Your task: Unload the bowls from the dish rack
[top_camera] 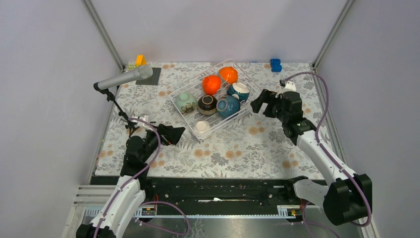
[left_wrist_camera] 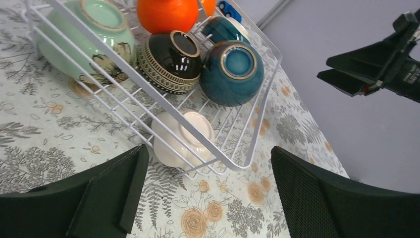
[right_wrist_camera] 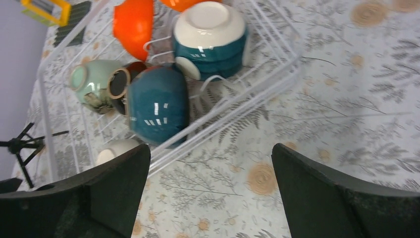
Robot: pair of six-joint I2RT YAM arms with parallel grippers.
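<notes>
left end effector: fingers spread wide, nothing held; it hovers well above the worktop, just off the rack's near corner, aimed at the white bowl.
right end effector: also wide and empty, beside the rack's right-hand side, closest to the teal bowl.
dish rack: sits in the far half of the worktop, about midway between its left and right edges; the long axis runs diagonally, from near-left toward the far right corner.
bowls: all in the rack. the white bowl sits alone at the near corner, foot ring up. the pale green bowl, dark patterned bowl and teal bowl lie tipped across the middle, touching. the second teal bowl and two orange bowls fill the far end.
step: likely the approach; no bowl is out yet.
risk, wires: a finger could hook the rim and drag or tilt the whole rack.
risk, neighbours: the middle bowls lean together, so lifting one may set the others rolling.
risk, glaze: smooth round walls may slip from a shallow pinch.
risk, microphone stand: it is close to the left arm, so a wide swing could knock it.
</notes>
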